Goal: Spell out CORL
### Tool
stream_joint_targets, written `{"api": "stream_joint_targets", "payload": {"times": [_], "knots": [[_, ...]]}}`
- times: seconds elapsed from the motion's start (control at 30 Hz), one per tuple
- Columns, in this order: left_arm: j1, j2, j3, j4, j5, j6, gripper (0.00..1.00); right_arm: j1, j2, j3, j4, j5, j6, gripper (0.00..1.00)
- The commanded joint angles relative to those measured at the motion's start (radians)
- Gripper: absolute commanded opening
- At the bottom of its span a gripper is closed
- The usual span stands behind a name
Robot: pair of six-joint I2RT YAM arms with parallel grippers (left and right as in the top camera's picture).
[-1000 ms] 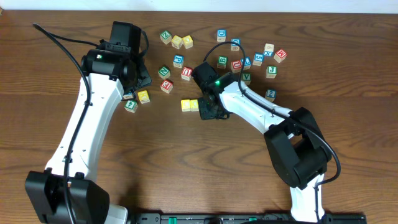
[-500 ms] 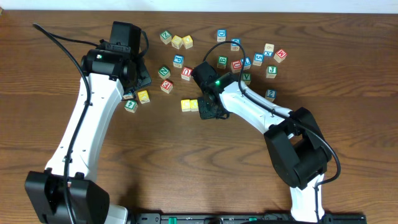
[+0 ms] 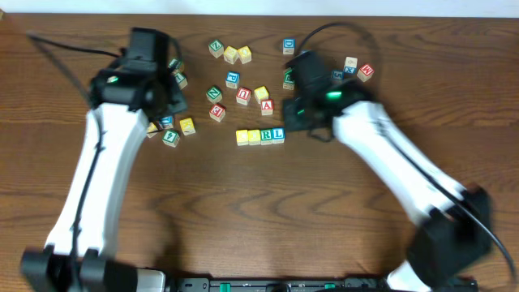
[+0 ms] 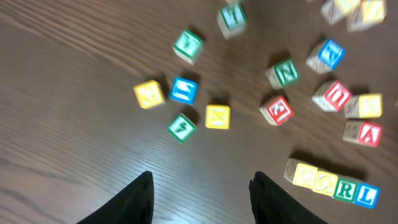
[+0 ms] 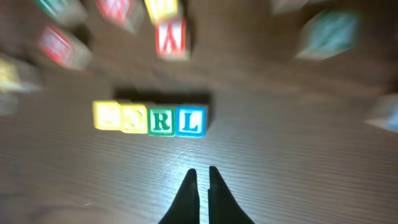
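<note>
Now CORL (image 5: 149, 119) looks done.
It runs sideways at 8 o'clock from our closed right end effector (image 5: 199, 186); left end effector (image 4: 202, 202) gapes, empty.

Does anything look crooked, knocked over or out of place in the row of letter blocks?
Nothing stands out. The two yellow blocks, the green R block and the blue L block sit flush in one straight row; the red A block nearby lies apart.

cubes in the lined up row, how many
4, touching: yellow cube at the left end, second yellow cube, green R cube, blue L cube at the right end. None hidden.
</note>
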Motion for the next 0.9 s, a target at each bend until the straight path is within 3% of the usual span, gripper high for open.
{"api": "stream_joint_targets", "payload": {"times": [0.0, 0.23, 0.27, 0.33, 0.4, 0.43, 0.7, 0.87], "knots": [[0.099, -0.123, 0.038, -0.003, -0.021, 0.024, 0.5, -0.113, -0.108, 0.013, -0.039, 0.009, -0.058, 0.1], [0.254, -0.17, 0.038, -0.003, -0.021, 0.024, 0.51, -0.314, -0.211, 0.013, -0.129, 0.009, -0.085, 0.2], [0.264, -0.167, 0.038, -0.003, -0.021, 0.024, 0.99, -0.344, -0.234, 0.013, -0.142, 0.01, -0.093, 0.28], [0.268, -0.164, 0.038, -0.003, -0.021, 0.024, 0.98, -0.373, -0.262, 0.013, -0.156, 0.01, -0.093, 0.38], [0.268, -0.163, 0.038, -0.003, -0.021, 0.024, 0.98, -0.414, -0.333, 0.013, -0.17, 0.01, -0.092, 0.75], [0.268, -0.163, 0.038, -0.003, -0.021, 0.024, 0.98, -0.418, -0.351, 0.013, -0.17, 0.01, -0.092, 0.99], [0.268, -0.163, 0.038, -0.003, -0.021, 0.024, 0.98, -0.42, -0.434, 0.013, -0.17, 0.009, -0.092, 0.99], [0.268, -0.163, 0.038, -0.003, -0.021, 0.024, 0.98, -0.421, -0.432, 0.013, -0.264, 0.055, -0.114, 0.99]]}}
